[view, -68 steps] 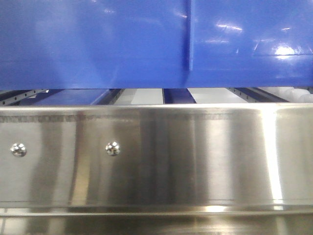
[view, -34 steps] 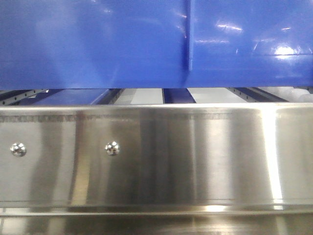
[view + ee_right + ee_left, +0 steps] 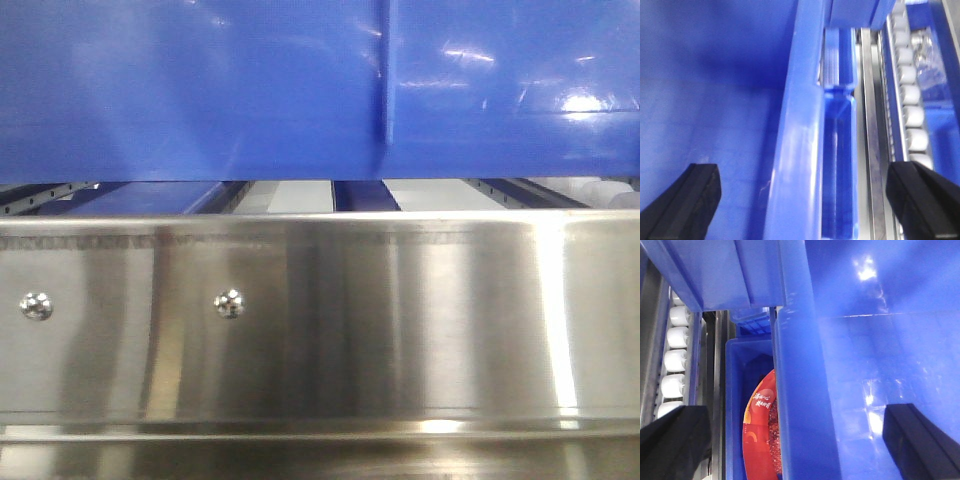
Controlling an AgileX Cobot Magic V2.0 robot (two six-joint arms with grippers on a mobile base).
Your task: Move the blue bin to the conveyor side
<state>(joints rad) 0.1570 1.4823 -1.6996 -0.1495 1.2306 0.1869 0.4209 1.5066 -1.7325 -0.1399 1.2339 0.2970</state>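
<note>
A glossy royal-blue plastic bin (image 3: 200,90) looms over a shiny stainless-steel rack (image 3: 320,320). The left gripper (image 3: 795,427) and right gripper (image 3: 802,182) each straddle one of its walls, jaws spread wide and clear of the plastic.

Bright overhead light is throwing white glare spots on the blue bin (image 3: 300,90) and a vertical shining streak on the steel panel (image 3: 555,320); the front view is looking slightly soft. In the wrist views, the bin's glossy walls are glowing, the white rollers (image 3: 677,340) are washing out, and near edges are blurring.
</note>
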